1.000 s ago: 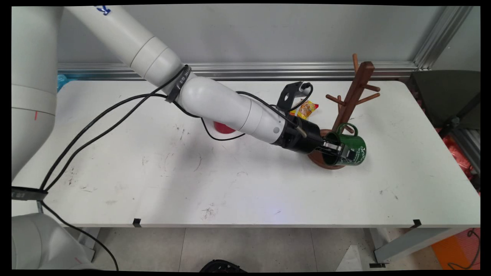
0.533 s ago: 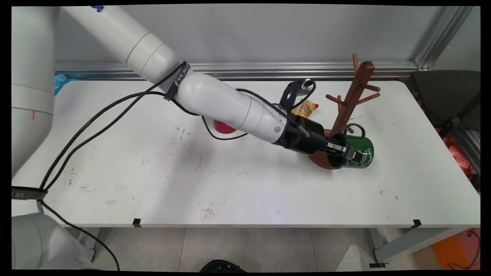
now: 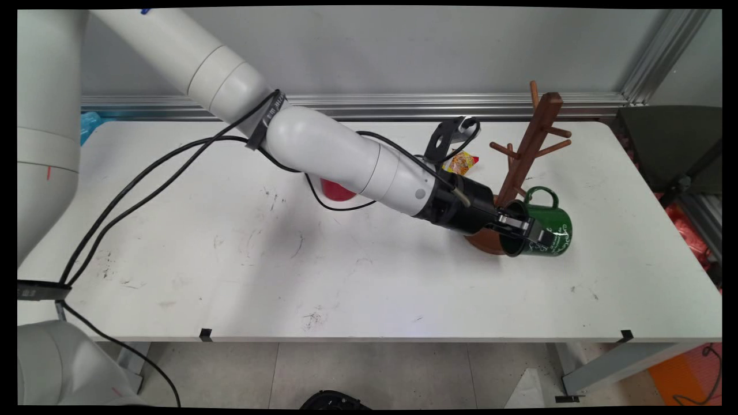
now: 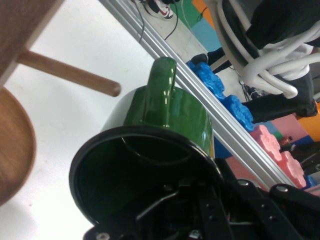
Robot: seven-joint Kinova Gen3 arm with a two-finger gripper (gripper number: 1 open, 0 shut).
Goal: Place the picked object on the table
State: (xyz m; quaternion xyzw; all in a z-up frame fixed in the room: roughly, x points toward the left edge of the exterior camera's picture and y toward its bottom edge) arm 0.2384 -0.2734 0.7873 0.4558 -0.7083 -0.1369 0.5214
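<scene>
My gripper (image 3: 527, 230) is shut on the rim of a green mug (image 3: 548, 233), one finger inside its mouth and one outside. The mug lies on its side in the grip, mouth toward the arm, handle (image 3: 542, 195) up. It hangs just right of the wooden mug tree (image 3: 530, 141), over the right edge of the tree's round base (image 3: 481, 241). In the hand view the green mug (image 4: 165, 125) fills the centre, its dark mouth facing me. A wooden peg (image 4: 70, 75) of the tree crosses the upper left, and the round base (image 4: 15, 145) sits at the left edge.
A yellow and red snack packet (image 3: 460, 163) lies behind the gripper near the tree. A red object (image 3: 335, 191) shows partly under the arm. Black cables hang from the arm over the table's left half. The table's right edge (image 3: 663, 190) is well clear of the mug.
The gripper has carried the green mug slightly up and to the right, still beside the tree, over both steps. The mug tree has stayed in place.
</scene>
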